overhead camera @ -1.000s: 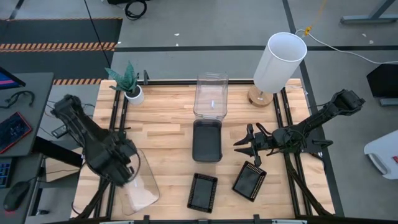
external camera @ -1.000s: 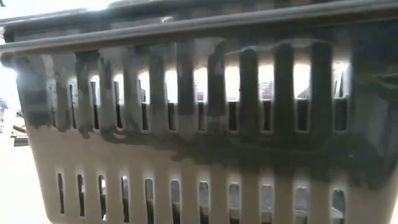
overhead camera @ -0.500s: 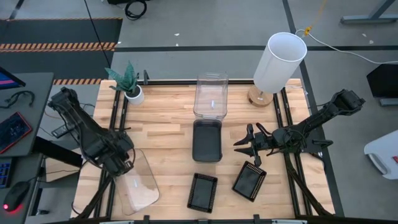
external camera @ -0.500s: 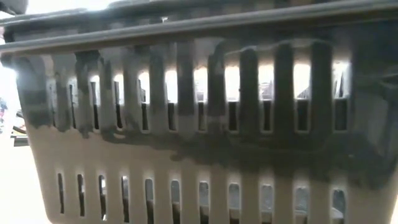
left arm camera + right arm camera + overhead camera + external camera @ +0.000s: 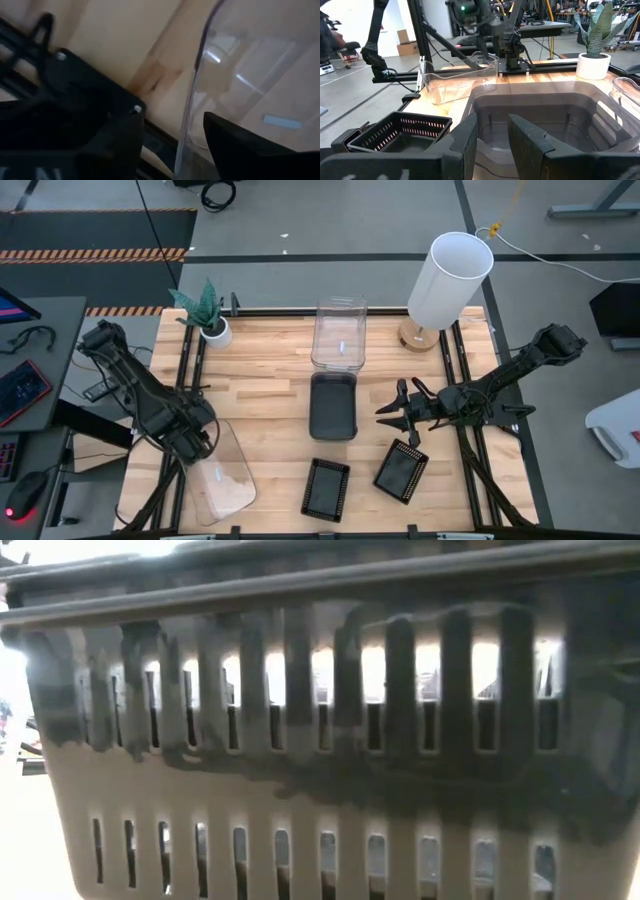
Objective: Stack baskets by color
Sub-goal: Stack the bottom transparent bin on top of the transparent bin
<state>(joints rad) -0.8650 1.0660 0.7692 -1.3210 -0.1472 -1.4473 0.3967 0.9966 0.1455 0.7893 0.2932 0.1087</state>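
The left gripper [image 5: 205,448] straddles the clear basket's [image 5: 222,480] rim with fingers spread apart, while the right gripper's [image 5: 392,418] fingers are partly open.

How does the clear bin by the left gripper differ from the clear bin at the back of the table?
The clear plastic bin by the left gripper sits at the table's front-left corner, turned at an angle; the clear plastic bin at the back sits centred and square to the table. The left gripper straddles the first one's rim, fingers open; nothing touches the second. Both are transparent, rectangular, round-cornered.
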